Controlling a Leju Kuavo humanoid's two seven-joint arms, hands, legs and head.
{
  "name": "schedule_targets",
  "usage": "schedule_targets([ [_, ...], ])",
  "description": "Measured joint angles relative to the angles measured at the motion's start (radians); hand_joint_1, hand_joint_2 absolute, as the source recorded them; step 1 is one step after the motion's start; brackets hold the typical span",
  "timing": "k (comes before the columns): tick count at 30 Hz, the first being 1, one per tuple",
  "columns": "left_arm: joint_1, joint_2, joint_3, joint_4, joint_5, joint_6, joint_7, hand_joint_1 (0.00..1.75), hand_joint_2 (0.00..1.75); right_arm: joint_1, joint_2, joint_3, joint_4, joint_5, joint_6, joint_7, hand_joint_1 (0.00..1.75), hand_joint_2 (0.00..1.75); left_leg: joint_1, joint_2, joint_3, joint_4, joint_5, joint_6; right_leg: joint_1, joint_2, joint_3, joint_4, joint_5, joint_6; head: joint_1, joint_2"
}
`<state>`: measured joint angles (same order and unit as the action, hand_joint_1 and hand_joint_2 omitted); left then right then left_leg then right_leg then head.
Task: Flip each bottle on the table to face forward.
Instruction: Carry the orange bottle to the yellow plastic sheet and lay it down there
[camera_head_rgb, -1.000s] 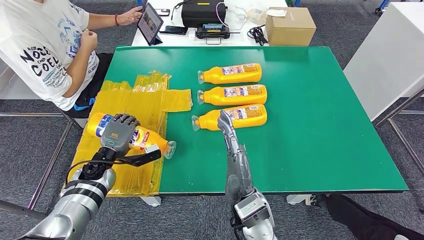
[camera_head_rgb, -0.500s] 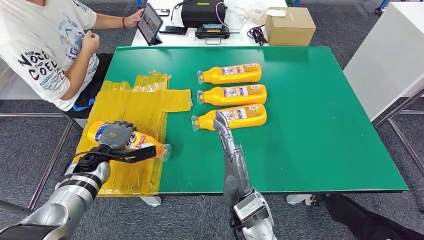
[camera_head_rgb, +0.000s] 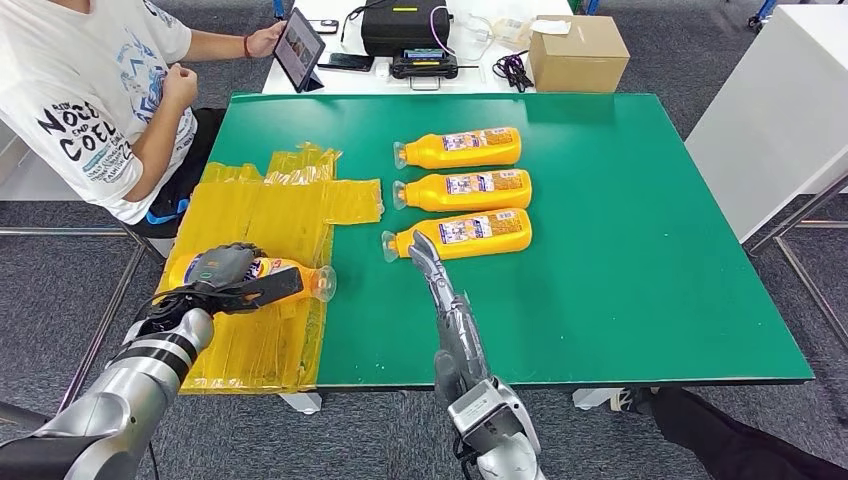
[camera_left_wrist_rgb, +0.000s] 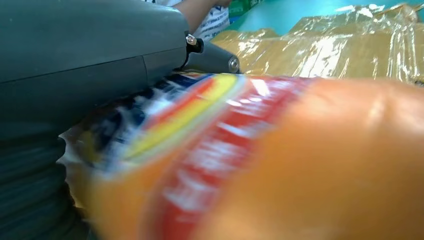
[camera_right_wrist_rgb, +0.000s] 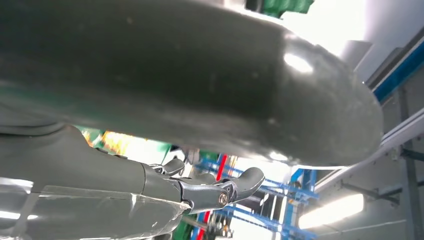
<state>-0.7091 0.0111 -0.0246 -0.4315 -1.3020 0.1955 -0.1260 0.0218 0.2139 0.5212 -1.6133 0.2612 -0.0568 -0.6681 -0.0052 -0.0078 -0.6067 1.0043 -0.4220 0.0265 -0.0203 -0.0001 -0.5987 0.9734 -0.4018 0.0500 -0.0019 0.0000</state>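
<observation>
The green counter (camera_head_rgb: 620, 250) carries three orange bottles in a neat row near its middle, all lying on their sides with caps pointing the same way and labels up: the far bottle (camera_head_rgb: 460, 148), the middle bottle (camera_head_rgb: 465, 188) and the near bottle (camera_head_rgb: 462, 234); this uniform lie suggests they are already sorted. A sheet of yellow plastic (camera_head_rgb: 270, 210) covers the counter's left corner and appears to serve as the staging area for work not yet done. On it lies the fourth bottle (camera_head_rgb: 262, 277), cap toward the green surface, and the left hand (camera_head_rgb: 228, 275) opens over its label end, letting go of it. The right hand (camera_head_rgb: 428, 262) reaches out flat, fingers extended and holding nothing, its tip high above the near bottle, probably to steady or receive. A person (camera_head_rgb: 90, 90) sits at the far left corner. Compared with a second ago, the fourth bottle sits lower and more level on the plastic, the left arm has lowered, and the right hand has shifted leftward toward the cap of the near bottle.
</observation>
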Motion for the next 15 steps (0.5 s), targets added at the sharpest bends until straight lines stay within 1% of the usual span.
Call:
schedule_targets([
  [4,-0.007,-0.001,0.001,0.010,-0.020,-0.029,0.008,0.00,1.75,-0.005,0.002,-0.010,0.011,-0.004,-0.012,0.006,0.00,0.00,0.000,0.000,0.001,0.000,0.000,0.000,0.000,0.000,0.001,0.000,0.000,0.000,0.000,0.000],
  [8,-0.017,-0.002,0.000,0.022,-0.034,-0.070,0.018,0.00,0.00,-0.008,0.004,-0.024,0.020,-0.018,-0.008,0.011,0.00,0.00,0.000,0.000,0.003,0.000,0.000,0.000,0.000,0.000,0.003,0.000,0.000,0.000,0.000,0.000],
  [9,-0.019,-0.002,0.000,0.025,-0.036,-0.081,0.018,0.00,0.00,-0.009,0.004,-0.028,0.024,-0.020,-0.006,0.012,0.00,0.00,0.000,0.000,0.003,0.000,0.000,0.000,0.000,0.000,0.003,0.000,0.000,0.000,0.000,0.000],
  [13,-0.026,0.001,0.000,0.035,-0.019,-0.134,0.012,0.00,0.00,-0.013,0.008,-0.039,0.041,-0.027,-0.003,0.019,0.00,1.75,0.000,-0.001,0.004,0.000,0.000,0.000,0.000,-0.001,0.005,0.000,0.000,0.000,0.000,0.000],
  [15,-0.029,0.003,0.006,0.038,0.018,-0.175,-0.010,0.00,0.00,-0.017,0.012,-0.043,0.050,-0.031,-0.004,0.022,0.00,1.75,0.000,-0.002,0.005,0.000,0.000,0.000,0.000,-0.001,0.007,0.000,0.000,0.000,0.000,0.000],
])
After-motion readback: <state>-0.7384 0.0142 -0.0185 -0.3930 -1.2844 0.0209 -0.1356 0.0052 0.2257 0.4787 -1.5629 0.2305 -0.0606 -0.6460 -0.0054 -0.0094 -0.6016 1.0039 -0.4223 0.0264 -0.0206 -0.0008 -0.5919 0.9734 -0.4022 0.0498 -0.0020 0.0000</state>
